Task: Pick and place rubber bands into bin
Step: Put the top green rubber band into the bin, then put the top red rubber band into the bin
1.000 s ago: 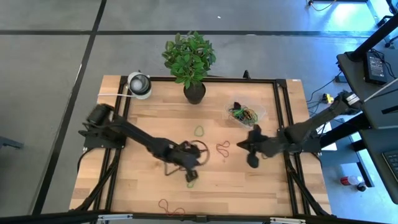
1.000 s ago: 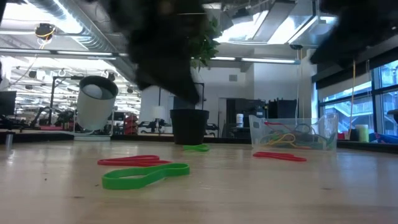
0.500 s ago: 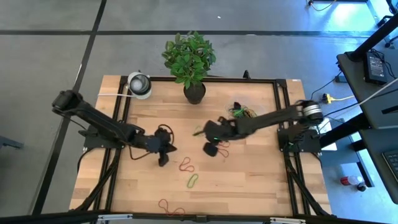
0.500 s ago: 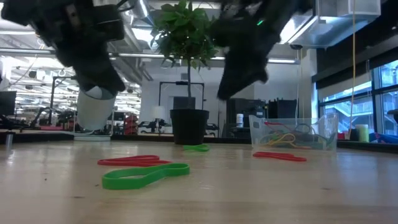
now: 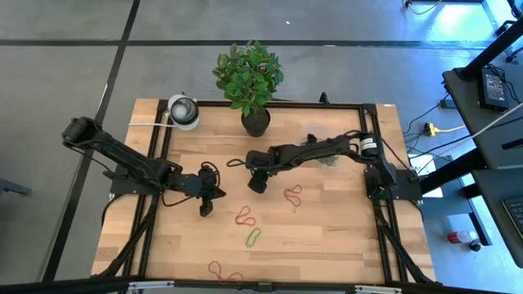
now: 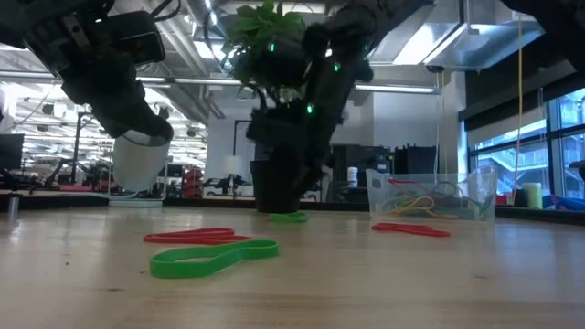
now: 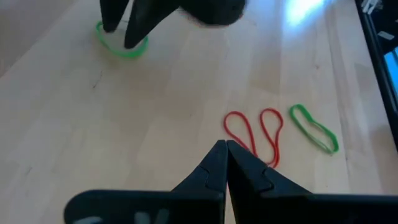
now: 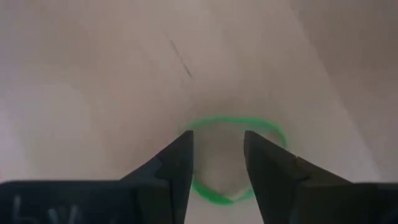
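Observation:
Several rubber bands lie flat on the wooden table: a green one (image 8: 239, 121) near the plant pot, a twisted red one (image 7: 254, 132) with a green one (image 7: 314, 128) beside it at the middle, a red one (image 5: 292, 194) to their right, and a red one (image 5: 225, 271) by the near edge. My right gripper (image 8: 217, 146) is open right over the green band by the pot. My left gripper (image 7: 225, 149) is shut and empty, above the table left of the middle (image 5: 207, 198). The clear bin (image 6: 430, 196) holds several bands; my right arm crosses over it in the high view. My right gripper comes at the green band from above, pointing down, one fingertip (image 8: 183, 142) at the loop's edge and the other (image 8: 258, 142) inside the loop. The band lies flat on the table. Whether the fingertips touch it, I cannot tell.
A black plant pot (image 5: 255, 121) with a leafy plant stands at the far edge, just beyond my right gripper. A round white-and-grey object (image 5: 183, 111) sits at the far left corner. Bare wood lies at the near left and near right.
My right gripper has swept from the right middle of the table toward the left and far side, ending over the green band by the pot. My left gripper has drawn back toward the table's left, away from the twisted red band and the green one.

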`<state>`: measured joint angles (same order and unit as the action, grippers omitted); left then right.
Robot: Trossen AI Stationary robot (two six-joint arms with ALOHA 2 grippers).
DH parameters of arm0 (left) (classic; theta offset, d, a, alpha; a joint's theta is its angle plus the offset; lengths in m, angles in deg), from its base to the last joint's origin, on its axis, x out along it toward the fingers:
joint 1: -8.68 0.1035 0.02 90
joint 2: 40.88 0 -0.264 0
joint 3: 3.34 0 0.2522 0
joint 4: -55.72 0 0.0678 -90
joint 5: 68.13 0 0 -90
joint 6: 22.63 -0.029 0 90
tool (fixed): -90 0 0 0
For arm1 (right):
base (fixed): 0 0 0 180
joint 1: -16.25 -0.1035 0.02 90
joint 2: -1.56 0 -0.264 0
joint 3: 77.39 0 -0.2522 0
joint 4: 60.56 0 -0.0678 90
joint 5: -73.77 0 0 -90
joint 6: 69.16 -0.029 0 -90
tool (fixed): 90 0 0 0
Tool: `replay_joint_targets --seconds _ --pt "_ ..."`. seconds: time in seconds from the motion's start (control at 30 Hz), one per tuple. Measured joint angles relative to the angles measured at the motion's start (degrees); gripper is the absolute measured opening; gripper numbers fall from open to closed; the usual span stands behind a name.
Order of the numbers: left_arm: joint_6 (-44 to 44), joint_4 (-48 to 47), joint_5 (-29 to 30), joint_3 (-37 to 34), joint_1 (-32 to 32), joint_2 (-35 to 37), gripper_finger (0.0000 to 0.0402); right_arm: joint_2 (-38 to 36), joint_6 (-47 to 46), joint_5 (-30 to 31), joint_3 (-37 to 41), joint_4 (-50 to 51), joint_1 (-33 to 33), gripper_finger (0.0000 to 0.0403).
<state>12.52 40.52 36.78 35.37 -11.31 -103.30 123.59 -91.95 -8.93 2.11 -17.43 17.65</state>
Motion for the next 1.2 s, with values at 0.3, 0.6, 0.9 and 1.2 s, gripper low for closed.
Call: replay_joint_targets --seconds 0.3,0.6,0.9,1.2 --pt "-1.84 0.05 0.0 0.0 0.0 0.0 0.0001 2.28 -1.26 -2.02 -0.24 3.02 0.28 0.0109" --pt "-3.51 -0.01 0.4 0.0 0.0 0.0 0.0001 1.47 -1.02 -1.83 -0.13 8.54 -0.45 0.0006" --pt "-3.16 0.68 0.4 0.0 0.0 -0.02 0.0001 -8.55 -2.42 -0.67 0.09 16.51 -0.55 0.0002" --pt "-2.92 1.41 0.08 0.02 0.0 -0.02 0.0001 -14.14 -6.19 1.89 0.15 22.1 -1.31 0.0018"
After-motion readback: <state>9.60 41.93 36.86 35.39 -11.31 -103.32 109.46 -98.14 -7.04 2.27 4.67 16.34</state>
